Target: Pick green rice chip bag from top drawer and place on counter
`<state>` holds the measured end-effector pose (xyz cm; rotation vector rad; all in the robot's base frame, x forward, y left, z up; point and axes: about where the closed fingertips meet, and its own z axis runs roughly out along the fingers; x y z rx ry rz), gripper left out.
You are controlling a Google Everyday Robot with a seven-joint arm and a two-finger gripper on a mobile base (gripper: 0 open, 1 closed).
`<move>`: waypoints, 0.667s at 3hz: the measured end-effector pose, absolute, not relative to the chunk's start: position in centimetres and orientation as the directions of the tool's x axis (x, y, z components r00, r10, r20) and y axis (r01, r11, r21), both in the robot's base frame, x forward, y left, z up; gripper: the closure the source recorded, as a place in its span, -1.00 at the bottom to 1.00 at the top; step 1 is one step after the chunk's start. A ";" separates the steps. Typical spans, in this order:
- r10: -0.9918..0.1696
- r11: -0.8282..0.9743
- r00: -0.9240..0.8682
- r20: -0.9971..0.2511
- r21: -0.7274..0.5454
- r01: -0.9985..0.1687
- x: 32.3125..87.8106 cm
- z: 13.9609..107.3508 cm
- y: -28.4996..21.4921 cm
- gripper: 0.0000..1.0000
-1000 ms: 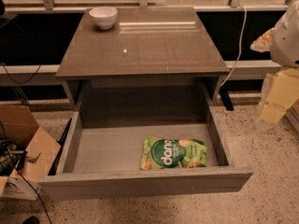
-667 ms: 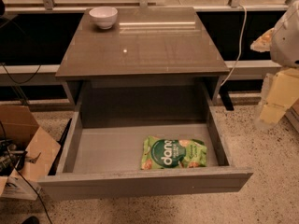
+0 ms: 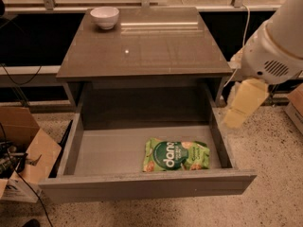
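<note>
Counter (image 3: 156,51), glossy and grey-brown, forms the top of a cabinet, and a small white bowl (image 3: 104,17) sits near its back left corner. Below it the top drawer (image 3: 147,186) stands pulled fully out toward the camera, with its grey floor showing. The green rice chip bag (image 3: 176,155) lies flat inside the drawer, label up, in the front right part, close to the front panel and a little apart from the right wall. The gripper (image 3: 241,105) hangs outside the drawer, just beyond its right wall and above the speckled floor (image 3: 274,150), below the bulky white arm (image 3: 274,56) that reaches in from the upper right. It is well apart from the bag and touches nothing; it is fully open. An open cardboard box (image 3: 28,145) sits on the floor left of the drawer.
</note>
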<state>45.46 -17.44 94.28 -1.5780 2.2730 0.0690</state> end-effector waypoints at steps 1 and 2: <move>-0.841 0.428 -0.357 -0.407 -0.095 -0.899 47.5 90.9 -15.6 -1.00; -0.832 0.431 -0.357 -0.425 -0.087 -0.898 48.0 90.6 -15.2 -1.00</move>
